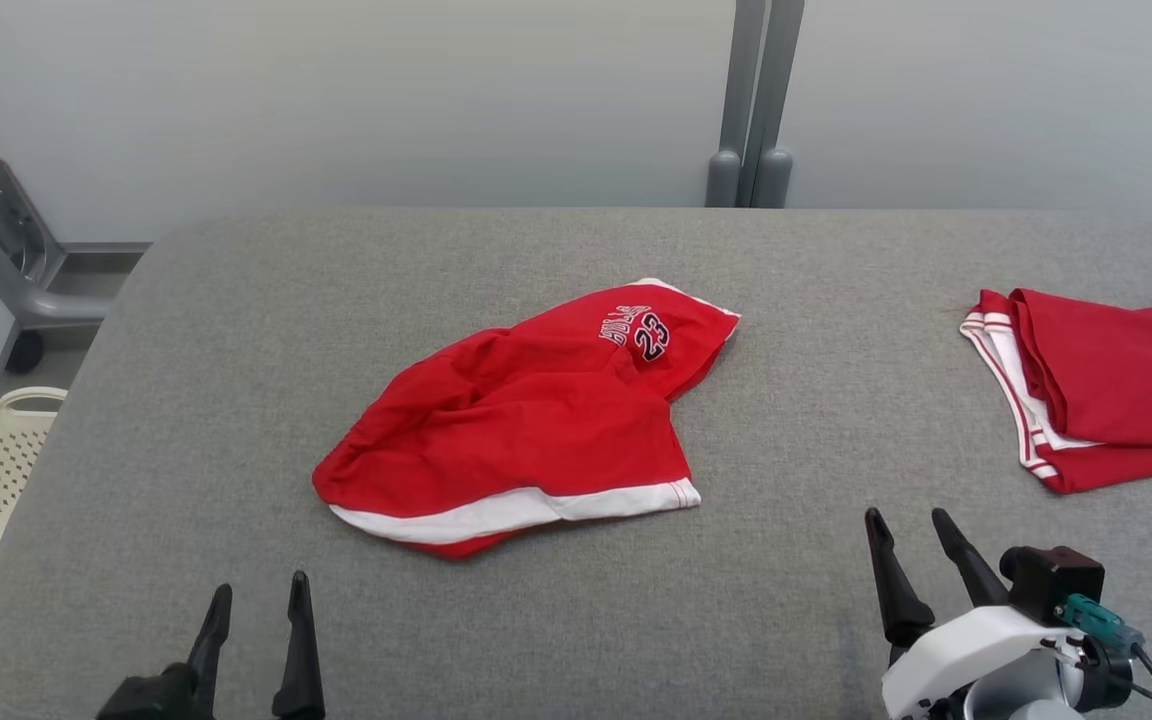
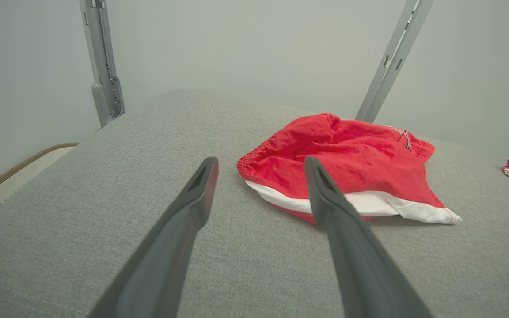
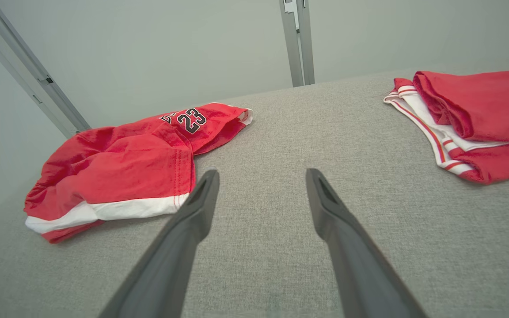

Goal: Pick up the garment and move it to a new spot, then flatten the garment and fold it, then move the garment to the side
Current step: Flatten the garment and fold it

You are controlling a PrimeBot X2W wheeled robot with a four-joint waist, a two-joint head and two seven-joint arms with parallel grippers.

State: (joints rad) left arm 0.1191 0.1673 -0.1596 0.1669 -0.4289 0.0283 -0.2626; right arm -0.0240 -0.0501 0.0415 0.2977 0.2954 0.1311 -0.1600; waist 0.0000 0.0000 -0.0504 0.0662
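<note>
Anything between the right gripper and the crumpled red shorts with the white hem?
No. Only bare grey fabric tabletop separates the right gripper from the crumpled red shorts, seen in head view.

The bench (image 1: 226, 340) before me is covered in grey woven cloth, its far left corner rounded. Crumpled red shorts (image 1: 526, 420) with a white hem and a "23" lie near its middle. A folded red garment (image 1: 1116, 390) with white-and-red trim lies well apart, at my right.

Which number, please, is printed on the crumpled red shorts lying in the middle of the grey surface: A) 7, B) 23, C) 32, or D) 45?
B: the red shorts carry a black 23 near their far leg hem.
</note>
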